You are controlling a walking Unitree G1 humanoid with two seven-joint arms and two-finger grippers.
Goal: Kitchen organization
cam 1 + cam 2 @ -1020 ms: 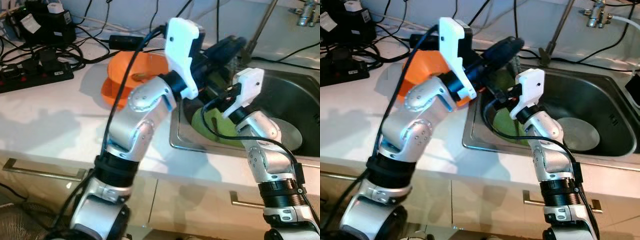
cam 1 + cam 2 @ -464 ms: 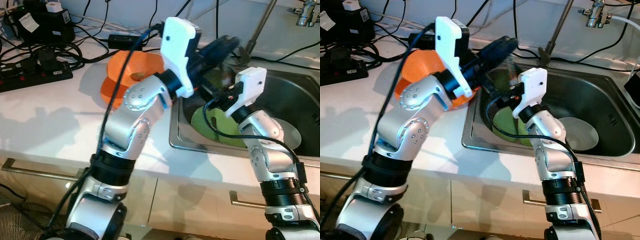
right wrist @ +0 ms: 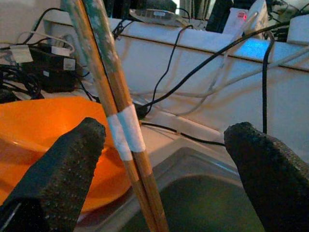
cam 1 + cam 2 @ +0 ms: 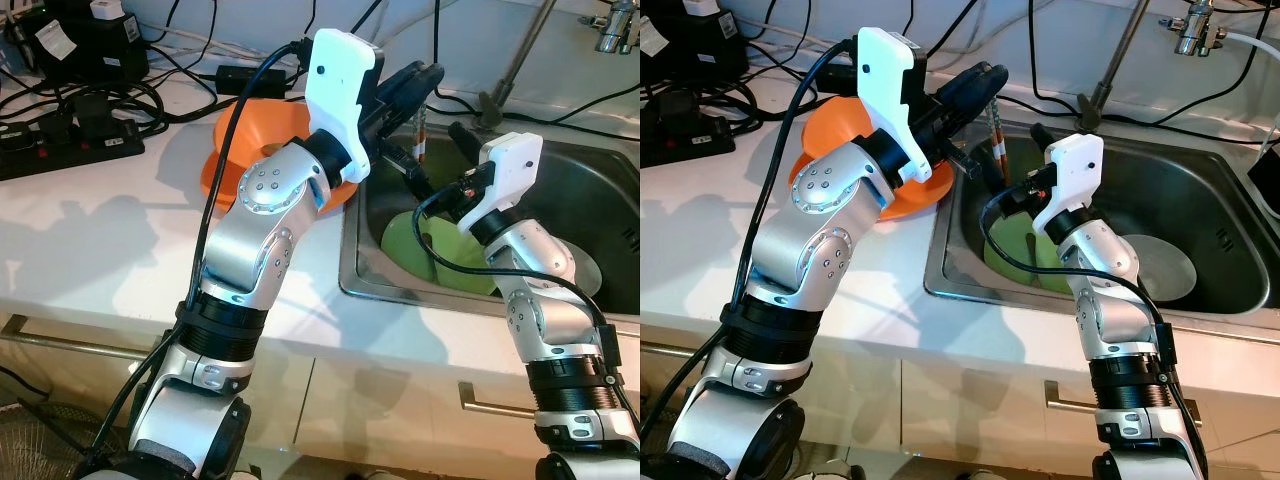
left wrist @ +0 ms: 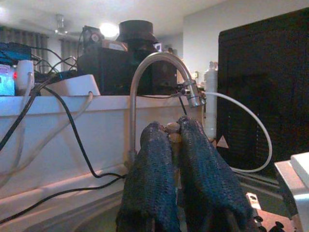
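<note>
Left gripper (image 4: 980, 82), raised above the far-left corner of the sink (image 4: 1230, 225), with its fingers (image 5: 152, 164) pinched together on the upper end of a pair of chopsticks (image 4: 997, 140). The chopsticks hang nearly upright from the grip, lower ends inside the sink above a green plate (image 4: 1015, 250); they are wooden, with a white band partway along (image 3: 126, 130). Right gripper (image 3: 164, 159), held low over the sink just beside the chopsticks, fingers spread wide on either side of them and not touching them. An orange bowl (image 4: 262, 135) rests on the white worktop (image 4: 90, 240) at the sink's left edge, partly hidden behind the left arm. A grey plate (image 4: 1165, 265) lies on the sink floor to the right of the green one. A curved tap (image 5: 145, 77) rises behind the sink. A black power strip (image 4: 65, 150) and tangled cables (image 4: 150, 95) occupy the rear left of the worktop.
</note>
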